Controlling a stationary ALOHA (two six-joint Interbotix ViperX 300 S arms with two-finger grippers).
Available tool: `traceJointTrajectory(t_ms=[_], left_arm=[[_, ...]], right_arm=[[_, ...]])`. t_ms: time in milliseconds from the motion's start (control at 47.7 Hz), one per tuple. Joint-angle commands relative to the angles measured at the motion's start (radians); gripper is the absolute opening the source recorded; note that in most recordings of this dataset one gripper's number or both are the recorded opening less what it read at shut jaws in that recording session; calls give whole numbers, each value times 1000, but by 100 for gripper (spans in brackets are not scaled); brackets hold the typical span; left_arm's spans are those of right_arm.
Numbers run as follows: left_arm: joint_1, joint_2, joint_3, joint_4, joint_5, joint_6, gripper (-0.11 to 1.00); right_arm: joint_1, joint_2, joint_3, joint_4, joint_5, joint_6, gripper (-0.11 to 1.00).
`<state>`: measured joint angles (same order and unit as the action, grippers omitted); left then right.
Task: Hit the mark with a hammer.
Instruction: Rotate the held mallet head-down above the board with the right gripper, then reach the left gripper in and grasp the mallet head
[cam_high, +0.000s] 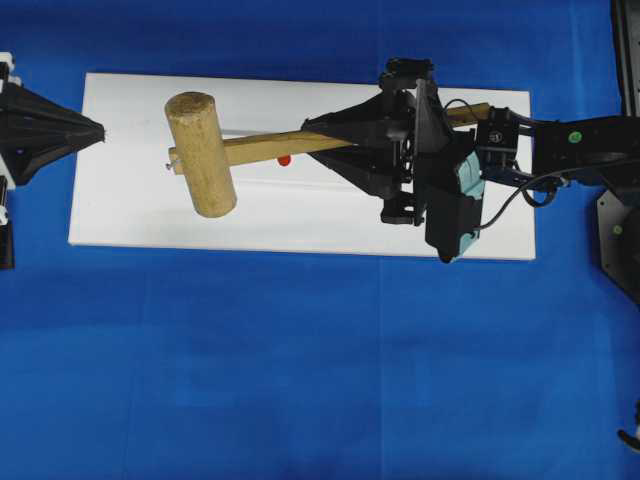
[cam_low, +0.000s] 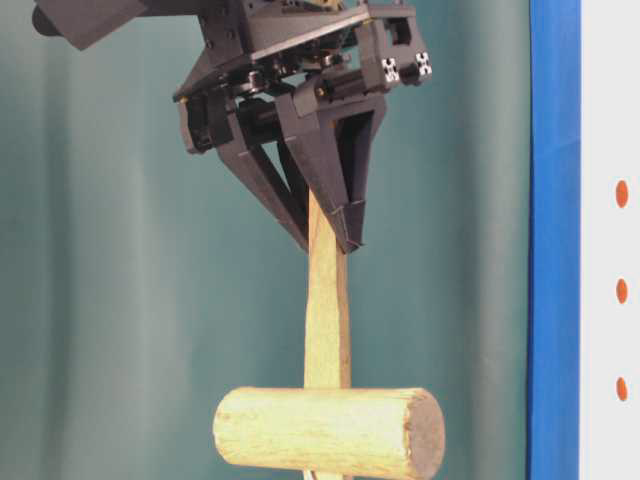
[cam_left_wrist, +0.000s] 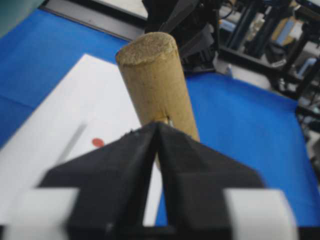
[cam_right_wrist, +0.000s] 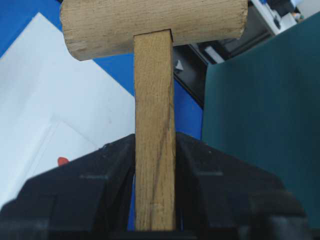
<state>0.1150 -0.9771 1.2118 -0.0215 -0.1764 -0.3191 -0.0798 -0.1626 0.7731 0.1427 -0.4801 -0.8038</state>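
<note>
The right tool (cam_high: 325, 137) is clamped on the handle of the hammer (cam_high: 201, 153), held in the air above the white board (cam_high: 120, 215), head past the red mark (cam_high: 284, 160); the left tool (cam_high: 100, 131), nearly together, holds nothing, and the strike remains.

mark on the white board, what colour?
Red: the mark is a small dot beside the hammer handle, clearest overhead.
</note>
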Motion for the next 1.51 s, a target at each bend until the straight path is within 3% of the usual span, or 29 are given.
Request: traceJointTrajectory(t_ms=[0, 189, 294, 608, 1069, 1488], left_arm=[[2, 6, -9, -2, -2, -28, 20], [2, 17, -8, 0, -2, -84, 77], [2, 17, -9, 0, -15, -89, 93], [5, 138, -23, -2, -169, -100, 93], [12, 468, -178, -2, -341, -103, 94], [11, 529, -224, -2, -365, -123, 93]], right_arm=[[2, -29, -31, 2, -26, 3, 10], [2, -29, -31, 2, -26, 3, 10], [2, -29, -32, 3, -28, 3, 10], [2, -29, -32, 2, -34, 3, 10], [2, -29, -32, 3, -32, 3, 10], [0, -29, -32, 3, -25, 3, 10]])
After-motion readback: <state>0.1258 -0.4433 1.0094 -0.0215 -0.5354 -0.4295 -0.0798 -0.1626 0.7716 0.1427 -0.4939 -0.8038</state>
